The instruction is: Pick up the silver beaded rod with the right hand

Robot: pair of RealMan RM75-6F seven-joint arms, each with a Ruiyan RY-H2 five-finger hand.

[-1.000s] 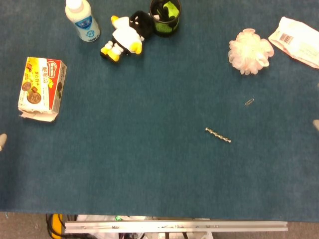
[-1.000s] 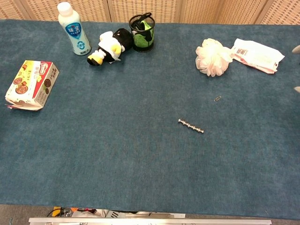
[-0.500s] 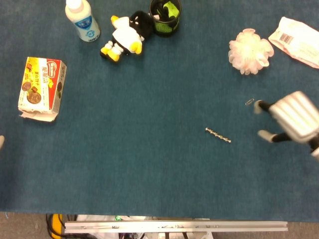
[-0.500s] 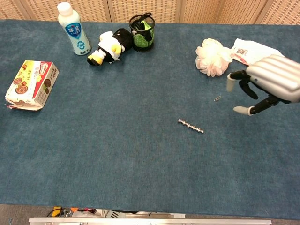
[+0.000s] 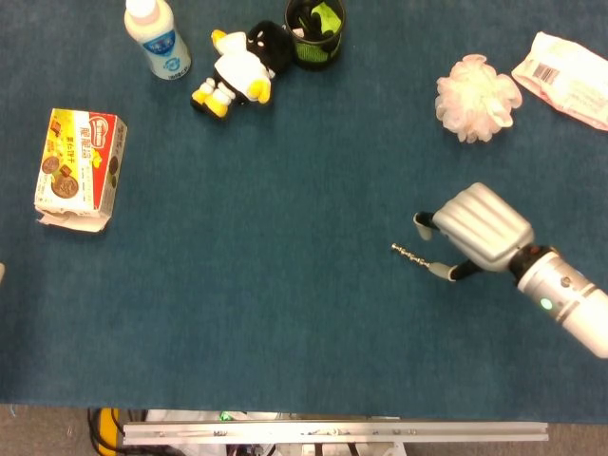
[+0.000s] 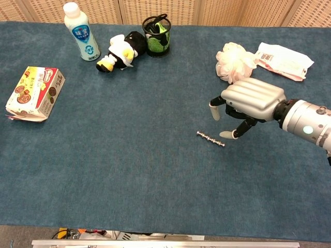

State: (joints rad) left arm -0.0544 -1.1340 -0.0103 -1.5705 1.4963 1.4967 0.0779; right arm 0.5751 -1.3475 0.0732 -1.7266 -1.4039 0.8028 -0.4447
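Note:
The silver beaded rod (image 5: 407, 254) (image 6: 209, 138) lies flat on the blue table cloth, right of centre, slanting down to the right. My right hand (image 5: 472, 230) (image 6: 247, 102) hovers over the rod's right end, palm down, thumb and fingers apart, holding nothing. In the head view the hand covers the rod's right tip. A fingertip (image 6: 224, 135) hangs close above that end; contact cannot be made out. Of my left hand only a pale sliver (image 5: 2, 273) shows at the left edge of the head view.
At the back stand a white bottle (image 6: 81, 31), a plush penguin (image 6: 119, 51) and a black mesh cup (image 6: 157, 35). A snack box (image 6: 34, 93) lies far left. A white bath pouf (image 6: 235, 61) and a wipes packet (image 6: 283, 60) lie back right.
My right hand has come in from the right edge and moved left across the table to the rod's right end, covering the paper clip. The rod has not moved.

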